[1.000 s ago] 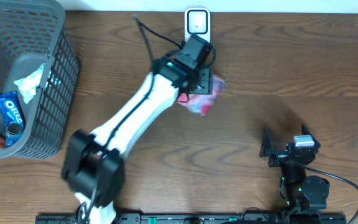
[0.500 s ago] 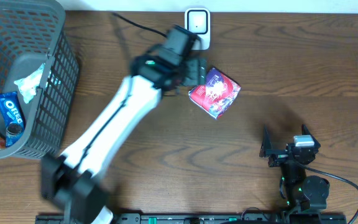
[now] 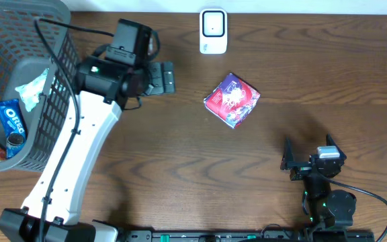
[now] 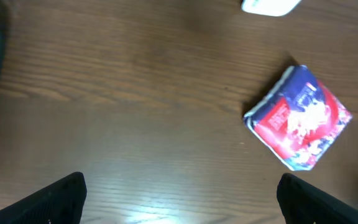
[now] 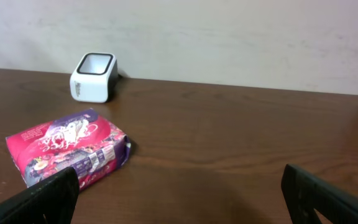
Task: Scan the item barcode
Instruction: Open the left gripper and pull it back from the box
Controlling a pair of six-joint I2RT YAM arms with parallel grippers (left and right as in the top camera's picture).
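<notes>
Shows packet (image 3: 232, 101) flat on table (image 3: 355, 67), free, near scanner (image 3: 213, 31), long axis slanted. Lies right of left claw (image 3: 165, 78), fingers spread, empty. Right claw (image 3: 308, 151) likewise spread, empty, about as far off. Likely calls for left-arm reach rightward.

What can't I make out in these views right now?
- Barcode on the red snack pack: not found in any view; the print is too small overhead and from both wrists.
- Scanner: cut off by the top edge, left wrist view.
- Basket contents: overhead, partly hidden by its mesh wall.
</notes>
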